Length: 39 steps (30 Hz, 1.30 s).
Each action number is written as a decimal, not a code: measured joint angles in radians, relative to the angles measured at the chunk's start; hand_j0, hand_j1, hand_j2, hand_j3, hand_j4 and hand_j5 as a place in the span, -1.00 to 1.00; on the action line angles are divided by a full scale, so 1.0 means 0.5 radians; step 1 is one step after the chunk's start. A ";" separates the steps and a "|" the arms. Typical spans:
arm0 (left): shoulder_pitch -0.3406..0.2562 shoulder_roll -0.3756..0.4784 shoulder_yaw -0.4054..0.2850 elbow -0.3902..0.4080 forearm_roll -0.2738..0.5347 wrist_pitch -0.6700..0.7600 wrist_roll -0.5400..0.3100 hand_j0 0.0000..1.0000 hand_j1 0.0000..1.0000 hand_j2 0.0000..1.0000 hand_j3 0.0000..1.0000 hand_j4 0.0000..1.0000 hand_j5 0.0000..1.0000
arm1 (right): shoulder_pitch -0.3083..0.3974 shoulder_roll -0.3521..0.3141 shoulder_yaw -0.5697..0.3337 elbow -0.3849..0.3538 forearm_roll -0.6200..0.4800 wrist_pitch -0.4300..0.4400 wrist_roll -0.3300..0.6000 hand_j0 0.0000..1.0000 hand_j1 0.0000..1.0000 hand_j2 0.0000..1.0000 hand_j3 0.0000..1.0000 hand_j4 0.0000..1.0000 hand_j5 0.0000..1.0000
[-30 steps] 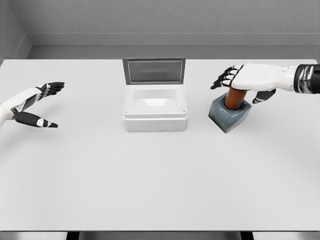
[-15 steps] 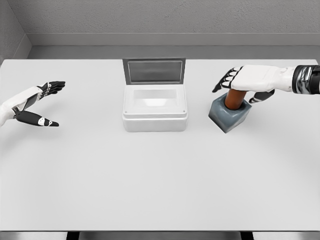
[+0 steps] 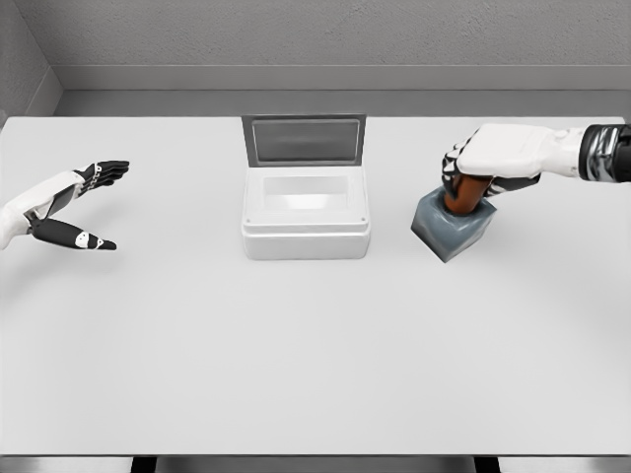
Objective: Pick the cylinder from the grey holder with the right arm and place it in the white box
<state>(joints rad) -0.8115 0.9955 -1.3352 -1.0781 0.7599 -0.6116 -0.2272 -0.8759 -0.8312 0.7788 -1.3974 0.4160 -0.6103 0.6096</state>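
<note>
A brown-orange cylinder [image 3: 460,198] stands upright in the grey holder [image 3: 453,227] at the right of the table. My right hand [image 3: 471,175] covers the cylinder's top, and its dark fingers [image 3: 453,169] are curled around the upper part, shut on it. The cylinder's foot still sits inside the holder. The white box [image 3: 306,213] lies at the table's middle with its lid [image 3: 304,140] standing open behind it. My left hand [image 3: 77,205] hovers at the far left, fingers spread, holding nothing.
The white table [image 3: 315,355] runs from the far grey wall to the near edge. Holder and box are about a hand's width apart.
My right hand's fingers, spread above the cylinder one second ago, have curled down and closed around its top. The left hand has barely moved.
</note>
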 measured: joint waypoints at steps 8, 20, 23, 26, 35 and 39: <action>0.000 0.000 0.002 0.000 0.000 0.000 0.000 1.00 1.00 1.00 1.00 1.00 1.00 | -0.107 0.006 -0.033 -0.007 -0.013 -0.007 -0.001 -0.64 -0.64 -0.64 -0.64 -0.64 -0.64; -0.003 0.003 0.003 0.002 0.001 0.000 0.000 1.00 1.00 1.00 1.00 1.00 1.00 | -0.242 0.349 0.013 -0.103 -0.021 -0.008 -0.002 -0.63 -0.63 -0.63 -0.63 -0.63 -0.63; -0.003 0.003 0.003 0.003 0.001 0.000 0.000 1.00 1.00 1.00 1.00 1.00 1.00 | -0.242 0.391 0.055 -0.113 -0.018 -0.009 -0.003 -0.62 -0.62 -0.62 -0.62 -0.62 -0.62; -0.003 0.003 0.003 0.003 0.001 0.000 0.000 1.00 1.00 1.00 1.00 1.00 1.00 | -0.242 0.412 0.087 -0.132 -0.015 -0.009 -0.004 -0.62 -0.62 -0.62 -0.62 -0.62 -0.62; -0.003 0.003 0.003 0.003 0.000 0.000 0.000 1.00 1.00 1.00 1.00 1.00 1.00 | -0.245 0.472 0.145 -0.113 -0.005 0.008 -0.005 -0.61 -0.61 -0.61 -0.61 -0.61 -0.61; -0.003 0.003 0.003 0.003 0.000 0.000 0.000 1.00 1.00 1.00 1.00 1.00 1.00 | -0.255 0.501 0.173 -0.047 0.003 0.013 -0.004 -0.60 -0.60 -0.60 -0.60 -0.60 -0.60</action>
<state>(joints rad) -0.8130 0.9971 -1.3338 -1.0766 0.7599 -0.6116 -0.2273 -1.0032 -0.5808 0.8653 -1.4207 0.4175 -0.6036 0.6076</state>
